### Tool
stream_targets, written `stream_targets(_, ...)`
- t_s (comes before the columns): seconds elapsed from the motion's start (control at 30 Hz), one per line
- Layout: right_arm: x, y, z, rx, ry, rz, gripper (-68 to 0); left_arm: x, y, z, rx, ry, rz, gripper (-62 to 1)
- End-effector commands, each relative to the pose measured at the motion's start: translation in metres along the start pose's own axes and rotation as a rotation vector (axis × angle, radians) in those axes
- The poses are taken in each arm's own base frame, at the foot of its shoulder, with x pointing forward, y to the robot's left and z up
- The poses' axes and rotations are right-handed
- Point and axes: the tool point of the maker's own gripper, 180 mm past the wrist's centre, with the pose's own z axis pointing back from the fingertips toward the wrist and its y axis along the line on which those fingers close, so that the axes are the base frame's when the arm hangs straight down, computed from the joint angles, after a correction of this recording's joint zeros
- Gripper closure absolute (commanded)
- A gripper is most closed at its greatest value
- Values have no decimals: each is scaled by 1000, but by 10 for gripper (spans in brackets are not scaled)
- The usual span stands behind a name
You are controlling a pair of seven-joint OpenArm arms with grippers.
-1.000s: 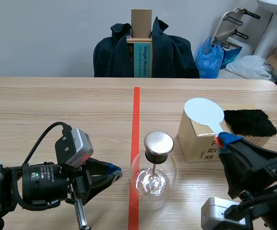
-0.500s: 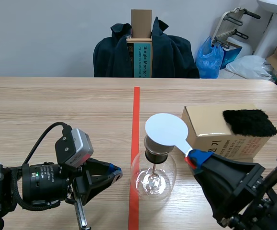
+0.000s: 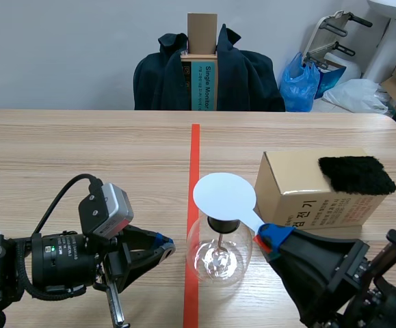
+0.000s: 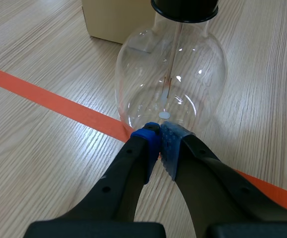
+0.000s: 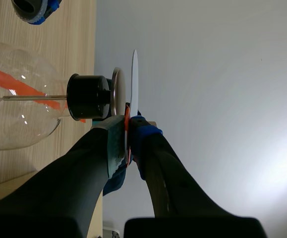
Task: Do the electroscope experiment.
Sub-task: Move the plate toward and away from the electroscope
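Note:
The electroscope, a clear glass flask (image 3: 218, 258) with a black stopper (image 5: 87, 96) and a metal top plate (image 5: 117, 89), stands on the red tape line. My right gripper (image 3: 269, 236) is shut on the handle of a white round disc (image 3: 225, 195). It holds the disc flat just over the top plate, and the right wrist view shows a thin gap between the white disc (image 5: 134, 74) and the plate. My left gripper (image 3: 167, 244) is shut on nothing. It lies low beside the flask's base (image 4: 170, 84), fingertips close to the glass.
A cardboard box (image 3: 314, 188) with a black furry pad (image 3: 356, 174) on top stands right of the flask. A chair with a dark jacket (image 3: 208, 75) is beyond the table's far edge.
My right arm carried the white disc leftward from above the box to over the electroscope's top plate. The left arm has not moved.

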Motion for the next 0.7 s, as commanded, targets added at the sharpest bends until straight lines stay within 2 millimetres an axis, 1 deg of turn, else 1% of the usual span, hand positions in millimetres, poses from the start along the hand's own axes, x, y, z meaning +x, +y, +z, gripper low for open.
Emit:
stream_targets(0.0, -5, -10, -2, -25, -3, 33, -10, 12, 1, -2, 0, -39, -8, -27)
stream_targets(0.17, -8, -10, -2, -26, 11, 33, -10, 12, 1, -2, 0, -39, -8, -27)
stream_targets(0.3, -18, -11, -1, -30, 65, 30, -10, 12, 1, -2, 0, -38, -9, -27)
stream_targets(0.5, -43, -13, 2, -36, 209, 23, -10, 12, 1, -2, -1, -36, -10, -27)
stream_targets(0.67, -68, -15, 9, -50, 343, 13, -10, 12, 1, -2, -1, -36, -10, -27)
